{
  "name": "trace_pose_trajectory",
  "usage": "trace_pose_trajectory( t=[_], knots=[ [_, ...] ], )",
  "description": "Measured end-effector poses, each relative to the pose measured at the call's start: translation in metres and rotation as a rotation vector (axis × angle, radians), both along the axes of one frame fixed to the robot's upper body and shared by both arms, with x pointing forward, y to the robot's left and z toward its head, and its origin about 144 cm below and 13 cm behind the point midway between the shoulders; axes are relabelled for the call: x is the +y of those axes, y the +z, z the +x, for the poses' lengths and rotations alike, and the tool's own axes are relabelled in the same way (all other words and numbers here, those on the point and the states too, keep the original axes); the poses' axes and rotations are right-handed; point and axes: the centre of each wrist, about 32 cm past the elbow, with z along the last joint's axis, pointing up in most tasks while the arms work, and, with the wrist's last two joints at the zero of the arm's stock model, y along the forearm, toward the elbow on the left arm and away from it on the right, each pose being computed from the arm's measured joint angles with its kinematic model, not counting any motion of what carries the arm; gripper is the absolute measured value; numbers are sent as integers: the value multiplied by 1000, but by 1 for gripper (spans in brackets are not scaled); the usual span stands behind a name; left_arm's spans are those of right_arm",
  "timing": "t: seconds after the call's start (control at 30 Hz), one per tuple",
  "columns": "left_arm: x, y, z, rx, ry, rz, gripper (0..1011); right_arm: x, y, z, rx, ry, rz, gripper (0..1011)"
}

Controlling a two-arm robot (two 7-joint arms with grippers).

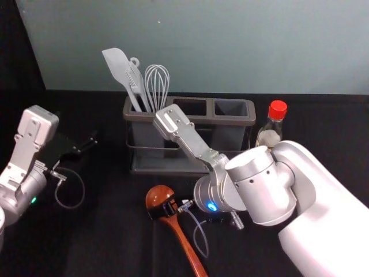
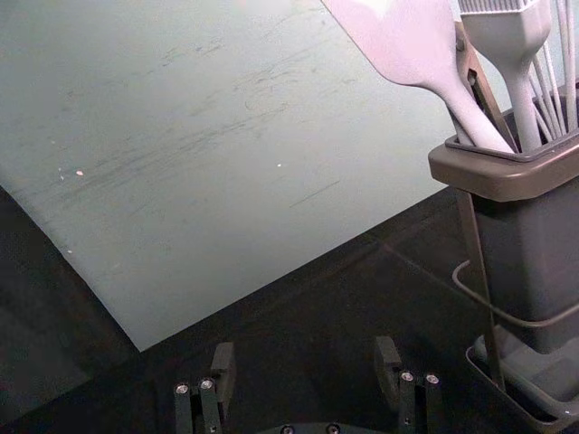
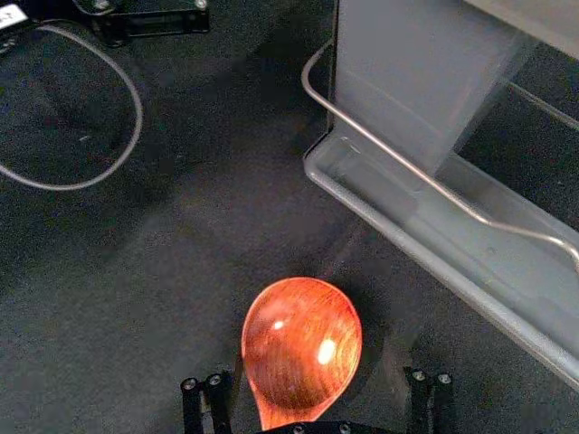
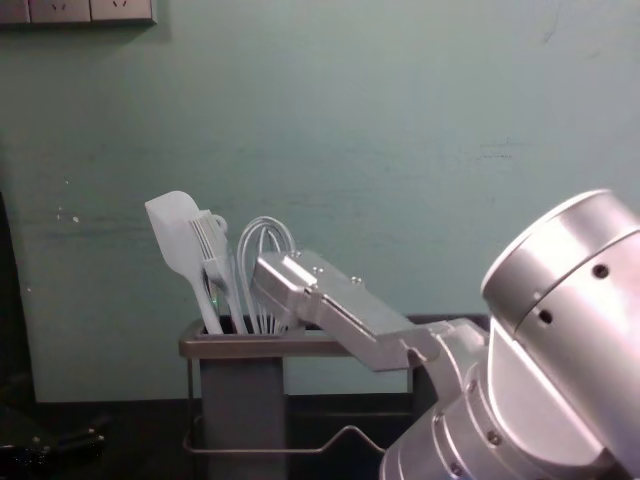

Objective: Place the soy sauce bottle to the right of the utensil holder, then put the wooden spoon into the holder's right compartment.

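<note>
Head view: soy sauce bottle (image 1: 269,137) stood upright just to the right of the utensil holder (image 1: 167,171), so the first placement looked complete. Wooden spoon (image 1: 183,245) lay on the bench (image 1: 109,242) in front of the holder, bowl end nearer to it, handle running away towards the robot. Right gripper (image 3: 320,384) was in front of the holder at the spoon; right wrist view gave its fingers (image 3: 217,402) as wide apart, one on each side of the bowl's lower part, with no grip made. Height over the bench could not be judged. Left gripper (image 2: 306,351) was parked to the left of the holder, its fingers wide and nothing between them. Step in hand, as judged: picking up the spoon. A good grasp called for closing on the neck just below the bowl, both fingers low and evenly spaced about it, since the rounded, glossy bowl could have slipped or rolled. Next need: a lift well over the holder's rim, then the handle turned downward and centred over the right compartment (image 1: 230,108) before lowering. Risk noted: the right forearm lay close to the bottle and could have knocked it on a wide swing.
</note>
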Motion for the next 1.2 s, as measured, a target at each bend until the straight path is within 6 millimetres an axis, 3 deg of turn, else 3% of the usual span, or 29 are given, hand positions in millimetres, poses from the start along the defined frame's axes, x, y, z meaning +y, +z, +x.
trace_pose_trajectory(
  t=[1.2],
  knots=[
    [0,0,0,0,0,0,1005,15,-7,9,-28,31,-6,1002]
  ],
)
